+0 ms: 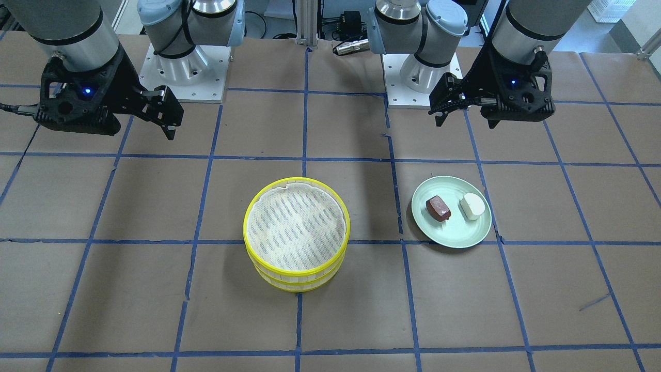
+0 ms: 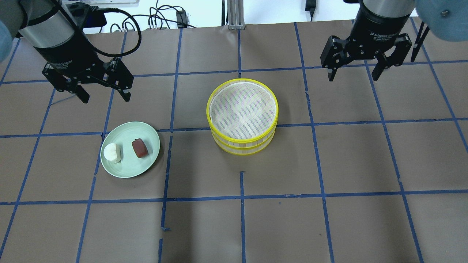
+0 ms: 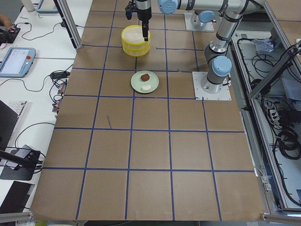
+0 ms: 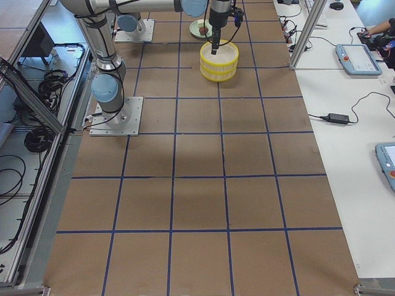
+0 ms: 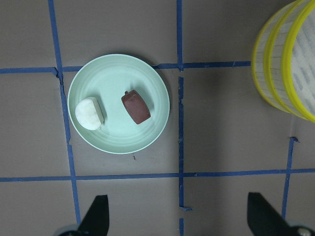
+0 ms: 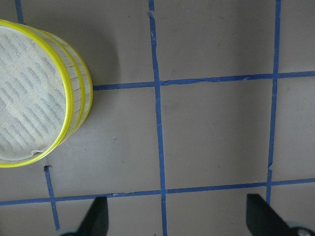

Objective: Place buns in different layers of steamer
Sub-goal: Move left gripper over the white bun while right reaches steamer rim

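The steamer (image 2: 242, 143) stands mid-table as two stacked yellow-rimmed layers. The top layer's white liner (image 2: 241, 109) is bare; the lower layer's inside is hidden. The white bun (image 2: 111, 152) and the reddish-brown bun (image 2: 140, 148) lie side by side on a pale green plate (image 2: 128, 168) to the steamer's left. My left gripper (image 2: 106, 98) is open and empty, raised behind the plate. My right gripper (image 2: 354, 77) is open and empty, raised to the back right of the steamer. The left wrist view shows both buns (image 5: 136, 107) on the plate and the steamer's edge (image 5: 283, 73).
The table is brown paper with a grid of blue tape lines (image 2: 241, 197). The arm bases (image 1: 183, 72) stand at the robot's edge. Cables and a mounting post (image 2: 234, 14) sit beyond the far edge.
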`<state>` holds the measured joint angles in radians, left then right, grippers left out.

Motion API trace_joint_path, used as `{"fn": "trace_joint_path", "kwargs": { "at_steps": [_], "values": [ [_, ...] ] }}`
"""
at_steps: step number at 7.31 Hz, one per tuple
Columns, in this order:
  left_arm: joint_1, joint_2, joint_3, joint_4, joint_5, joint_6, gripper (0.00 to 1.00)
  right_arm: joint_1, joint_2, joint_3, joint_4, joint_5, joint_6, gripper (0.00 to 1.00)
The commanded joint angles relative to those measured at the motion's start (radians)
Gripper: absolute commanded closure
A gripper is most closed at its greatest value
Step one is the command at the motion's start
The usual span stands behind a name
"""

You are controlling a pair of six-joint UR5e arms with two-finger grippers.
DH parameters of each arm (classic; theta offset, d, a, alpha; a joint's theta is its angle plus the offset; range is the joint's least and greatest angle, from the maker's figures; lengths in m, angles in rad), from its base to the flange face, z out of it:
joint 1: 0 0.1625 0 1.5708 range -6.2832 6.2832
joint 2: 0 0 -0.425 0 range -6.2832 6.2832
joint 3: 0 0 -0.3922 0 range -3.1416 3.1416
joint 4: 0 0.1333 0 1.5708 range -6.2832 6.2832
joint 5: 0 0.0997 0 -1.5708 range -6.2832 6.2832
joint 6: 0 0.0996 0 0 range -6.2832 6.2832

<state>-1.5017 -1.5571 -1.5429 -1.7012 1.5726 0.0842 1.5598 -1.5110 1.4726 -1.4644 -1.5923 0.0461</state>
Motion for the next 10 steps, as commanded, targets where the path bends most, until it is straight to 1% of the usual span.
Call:
{"fn": "trace_joint_path", "kwargs": {
  "at_steps": [1, 2, 3, 5, 6, 7, 8, 9, 10],
  "values": [
    [0.001, 0.0, 0.0, -0.002, 0.001, 0.0, 0.0, 0.0, 0.0, -0.002, -0.004, 0.0, -0.002, 0.0],
    [0.004, -0.001, -0.003, -0.003, 0.001, 0.006, 0.0, 0.002, 0.0, 0.0, -0.004, 0.0, 0.0, 0.0],
    [0.032, -0.003, -0.02, -0.003, 0.001, 0.015, 0.0, -0.004, 0.0, 0.0, -0.004, 0.0, -0.002, 0.0],
    [0.194, -0.02, -0.119, 0.009, -0.005, 0.171, 0.0, 0.0, 0.0, 0.0, -0.004, 0.0, -0.002, 0.0],
    [0.242, -0.027, -0.149, 0.014, -0.005, 0.186, 0.0, -0.001, 0.0, 0.0, -0.004, -0.002, -0.002, 0.0],
    [0.241, -0.073, -0.155, 0.05, -0.006, 0.18, 0.0, 0.0, 0.002, 0.0, -0.005, 0.0, -0.002, 0.0],
    [0.241, -0.157, -0.157, 0.131, -0.006, 0.186, 0.0, 0.005, 0.009, 0.006, -0.005, 0.035, 0.006, 0.0],
    [0.241, -0.216, -0.158, 0.156, -0.002, 0.198, 0.0, 0.006, 0.034, 0.032, -0.022, 0.06, 0.014, 0.0],
    [0.241, -0.253, -0.16, 0.175, 0.006, 0.213, 0.0, 0.008, 0.087, 0.061, -0.13, 0.045, 0.023, 0.0]
  ]
}}
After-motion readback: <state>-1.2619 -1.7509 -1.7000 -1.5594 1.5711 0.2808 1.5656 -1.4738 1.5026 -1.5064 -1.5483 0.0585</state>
